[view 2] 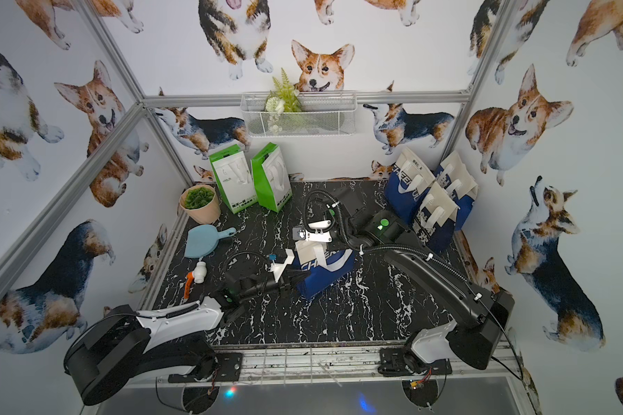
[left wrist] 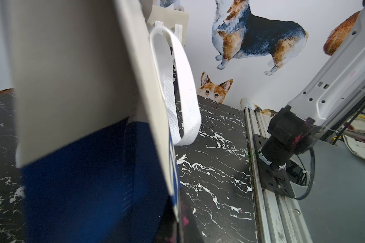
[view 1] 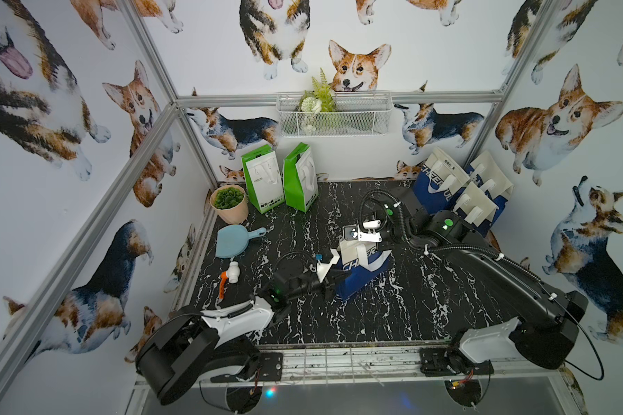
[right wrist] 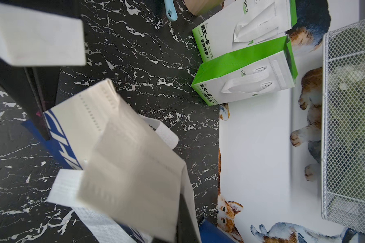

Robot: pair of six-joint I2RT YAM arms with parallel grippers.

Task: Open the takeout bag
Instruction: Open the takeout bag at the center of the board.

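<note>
The takeout bag [view 1: 365, 271] [view 2: 326, 275], blue below and beige-white on top, stands tilted in the middle of the black marble table in both top views. My left gripper [view 1: 333, 280] [view 2: 291, 281] is shut on its lower left edge; in the left wrist view [left wrist: 175, 223] the beige and blue side wall [left wrist: 82, 189] fills the left of the picture and a white handle [left wrist: 177, 84] loops out. My right gripper [view 1: 356, 244] [view 2: 315, 244] reaches in from the right and is shut on the bag's beige top flap [right wrist: 131, 168], with a dark finger [right wrist: 187, 223] against it.
Several more blue and white bags [view 1: 457, 187] lean at the back right. Two green bags [view 1: 263, 179] stand at the back left beside a potted plant [view 1: 229, 203]. A blue paddle [view 1: 236, 240] and a white and orange valve [view 1: 229, 276] lie at the left. A wire basket [view 1: 333, 113] hangs on the back wall.
</note>
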